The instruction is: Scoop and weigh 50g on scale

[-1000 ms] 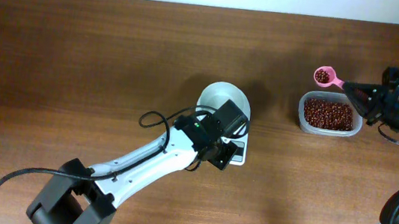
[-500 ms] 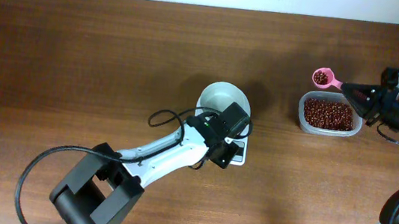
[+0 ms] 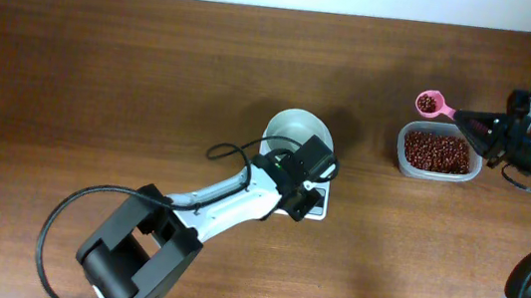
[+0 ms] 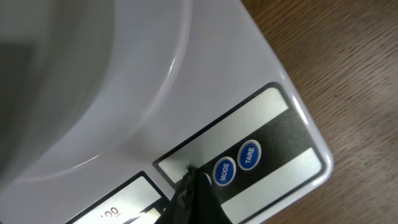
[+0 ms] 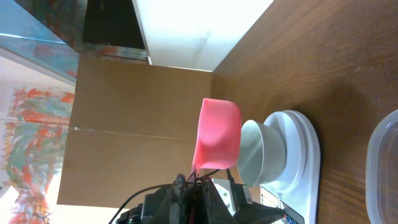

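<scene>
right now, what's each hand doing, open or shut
left hand: closed, holding nothing, tip at the scale panel
right hand: closed on the pink scoop

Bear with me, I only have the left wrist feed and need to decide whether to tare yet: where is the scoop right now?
Observer: The pink scoop is by the far left corner of the clear tub, well to the right of the scale.
Operator: Loaded?
Observer: Yes, red-brown beans fill its cup in the overhead view.
Operator: What holds it?
Observer: The right gripper is shut on its handle.
Operator: Anything in the bowl?
Observer: Overhead shows the bowl with no beans in it.
</scene>
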`<action>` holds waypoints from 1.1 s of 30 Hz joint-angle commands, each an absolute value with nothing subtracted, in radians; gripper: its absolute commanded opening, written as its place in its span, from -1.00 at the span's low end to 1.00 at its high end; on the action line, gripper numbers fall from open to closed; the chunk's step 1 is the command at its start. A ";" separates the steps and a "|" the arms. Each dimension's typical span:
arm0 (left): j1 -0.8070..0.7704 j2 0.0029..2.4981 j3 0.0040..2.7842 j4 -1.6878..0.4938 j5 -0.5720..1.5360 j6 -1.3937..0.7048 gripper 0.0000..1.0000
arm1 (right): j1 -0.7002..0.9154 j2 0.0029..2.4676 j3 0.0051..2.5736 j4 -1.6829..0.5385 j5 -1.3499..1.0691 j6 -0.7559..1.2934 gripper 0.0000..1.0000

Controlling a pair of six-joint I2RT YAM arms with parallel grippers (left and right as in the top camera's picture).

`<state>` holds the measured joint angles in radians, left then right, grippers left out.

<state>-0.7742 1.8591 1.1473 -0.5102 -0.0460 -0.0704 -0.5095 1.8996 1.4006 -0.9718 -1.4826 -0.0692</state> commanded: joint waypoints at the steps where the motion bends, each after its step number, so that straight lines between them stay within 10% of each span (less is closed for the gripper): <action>1: -0.778 1.883 1.145 -0.504 -0.061 -0.047 -1.00 | -0.496 1.908 1.395 -0.971 -1.481 -0.073 -0.92; 33: -0.778 1.932 1.143 -0.543 -0.042 0.020 -1.00 | -0.496 1.908 1.395 -0.968 -1.481 -0.073 -0.92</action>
<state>-0.7742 1.8759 1.1595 -0.5083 -0.0448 0.0044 -0.5095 1.8996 1.4006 -0.9684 -1.4818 -0.0666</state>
